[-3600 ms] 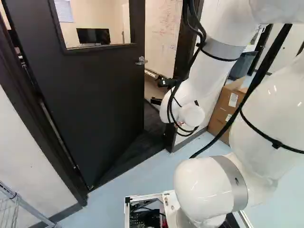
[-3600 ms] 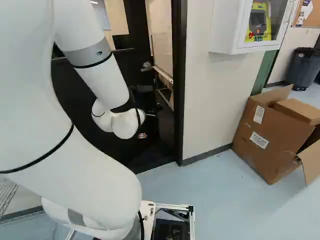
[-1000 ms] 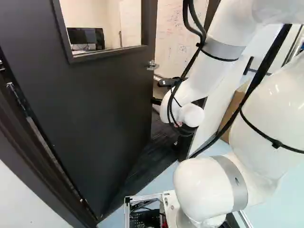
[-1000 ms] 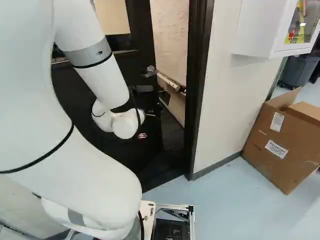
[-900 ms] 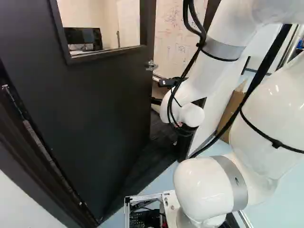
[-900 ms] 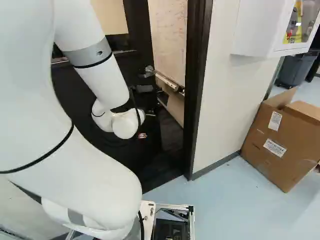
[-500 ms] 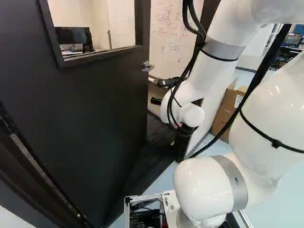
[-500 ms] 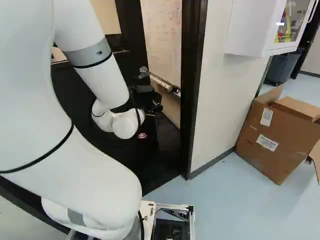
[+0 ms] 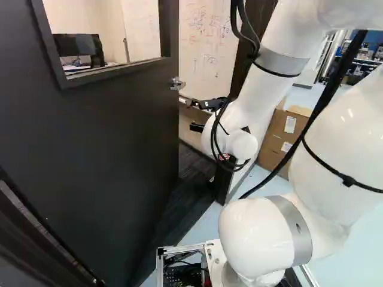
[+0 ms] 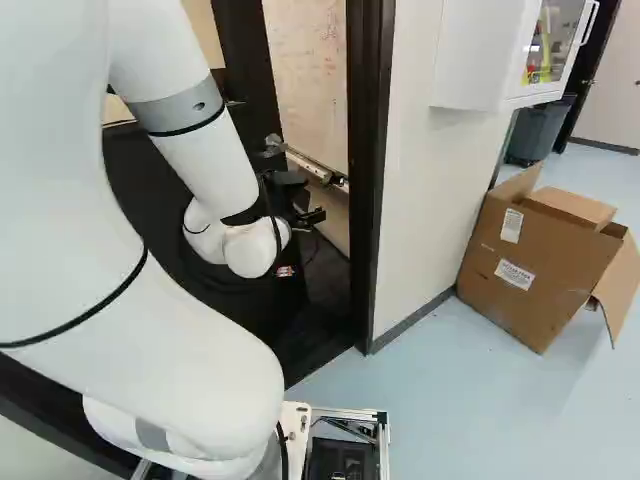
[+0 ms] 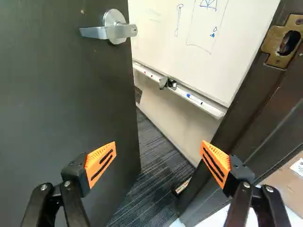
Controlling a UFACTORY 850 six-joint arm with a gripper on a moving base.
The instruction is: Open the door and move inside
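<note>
Clock positions here: twelve is straight ahead of the base. The dark door (image 9: 102, 137) is standing open into the room at eleven, so the opening part is looking mostly done. The white arm (image 9: 272, 86) is reaching toward twelve, where the whiteboard (image 11: 203, 28) is showing through the gap. The latch-side door frame (image 10: 370, 190) is standing just past twelve. Moving inside is what's left, imo: the base is sitting outside, and the gap is probably needing to get wider.

The end effector (image 11: 158, 145) is hanging released at the gap, fingers spread, not gripping anything. The lever handle (image 11: 111, 32) is sitting at eleven from it, well apart.

Hard-to-see stuff: the arm is hiding part of the door in the right base view, the hinge side is running out of frame, and I'm not able to tell whether a finger is touching the door.
</note>
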